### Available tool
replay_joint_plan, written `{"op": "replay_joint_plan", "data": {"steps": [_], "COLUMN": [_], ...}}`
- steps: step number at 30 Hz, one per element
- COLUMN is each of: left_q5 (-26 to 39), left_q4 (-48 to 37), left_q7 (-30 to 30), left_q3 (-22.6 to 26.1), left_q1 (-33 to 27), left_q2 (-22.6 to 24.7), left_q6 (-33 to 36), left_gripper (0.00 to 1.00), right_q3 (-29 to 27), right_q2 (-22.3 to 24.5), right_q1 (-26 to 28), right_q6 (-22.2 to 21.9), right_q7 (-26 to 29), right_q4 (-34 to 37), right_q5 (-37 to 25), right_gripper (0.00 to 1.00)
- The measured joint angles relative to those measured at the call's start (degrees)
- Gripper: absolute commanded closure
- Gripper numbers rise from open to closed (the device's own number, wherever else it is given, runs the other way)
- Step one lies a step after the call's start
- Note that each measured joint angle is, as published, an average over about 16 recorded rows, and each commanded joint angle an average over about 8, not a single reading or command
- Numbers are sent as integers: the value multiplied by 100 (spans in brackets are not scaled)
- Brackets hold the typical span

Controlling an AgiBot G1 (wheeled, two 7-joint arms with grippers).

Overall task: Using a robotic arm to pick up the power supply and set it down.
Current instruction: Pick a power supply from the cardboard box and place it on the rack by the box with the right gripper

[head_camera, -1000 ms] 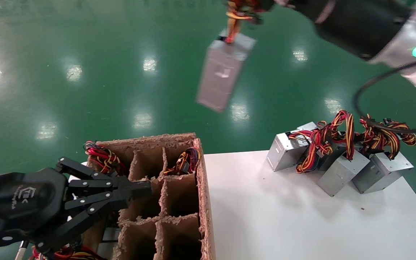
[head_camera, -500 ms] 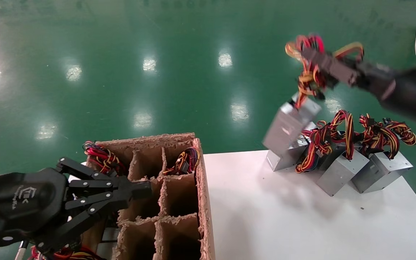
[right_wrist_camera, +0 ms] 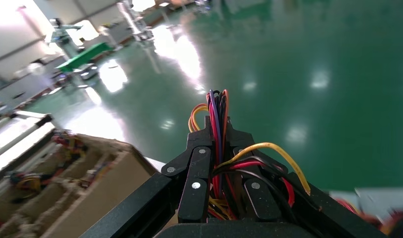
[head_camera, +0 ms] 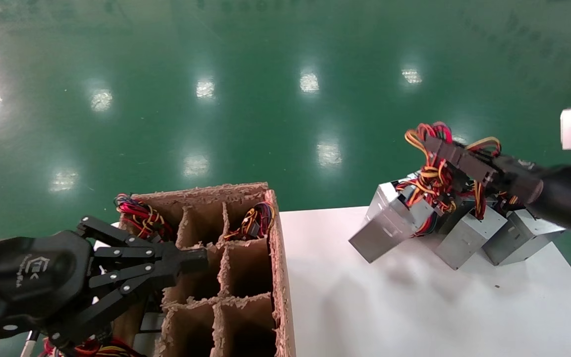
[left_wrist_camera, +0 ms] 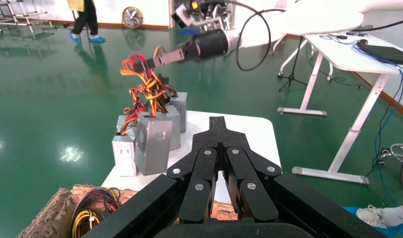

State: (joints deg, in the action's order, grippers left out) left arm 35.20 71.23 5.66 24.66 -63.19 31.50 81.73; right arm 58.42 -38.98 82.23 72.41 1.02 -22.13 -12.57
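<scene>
Right gripper (head_camera: pixel 431 144), reaching in from the right, is clamped on the wire bundle (head_camera: pixel 427 171) of the power supply (head_camera: pixel 389 223). Its box hangs below-left, long axis slanting down toward the near left over the white table (head_camera: pixel 414 307). Three more supplies lie behind. Left gripper (head_camera: pixel 194 260) is closed over the cardboard crate (head_camera: pixel 278 277).

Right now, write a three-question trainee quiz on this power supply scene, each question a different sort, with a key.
1. True or false: the right gripper holds the power supply by its metal box.
2. Multiple choice: the hanging power supply is over A) the cardboard crate, B) the white table, C) the green floor.
3. Fill in: the left gripper, shut and holding nothing, sits over the ____.

Key: 1 false, it grips the wire bundle; 2 B; 3 cardboard crate.
</scene>
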Motion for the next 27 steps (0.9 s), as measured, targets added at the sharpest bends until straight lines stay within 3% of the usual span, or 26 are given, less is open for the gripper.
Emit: {"op": "replay_joint_plan", "data": {"steps": [14, 27], "left_q5": [0, 0], "left_q4": [0, 0], "left_q7": [0, 0], "left_q3": [0, 0], "left_q1": [0, 0], "left_q2": [0, 0], "left_q6": [0, 0], "left_gripper": [100, 100], "right_q3": [-38, -42], "right_q2": [470, 561], "right_q1": [-815, -1061], "right_q6": [-1785, -2773], "right_q7": [20, 6], "right_q4": [-1034, -1617], "right_q5": [180, 214], "right_gripper": [100, 100]}}
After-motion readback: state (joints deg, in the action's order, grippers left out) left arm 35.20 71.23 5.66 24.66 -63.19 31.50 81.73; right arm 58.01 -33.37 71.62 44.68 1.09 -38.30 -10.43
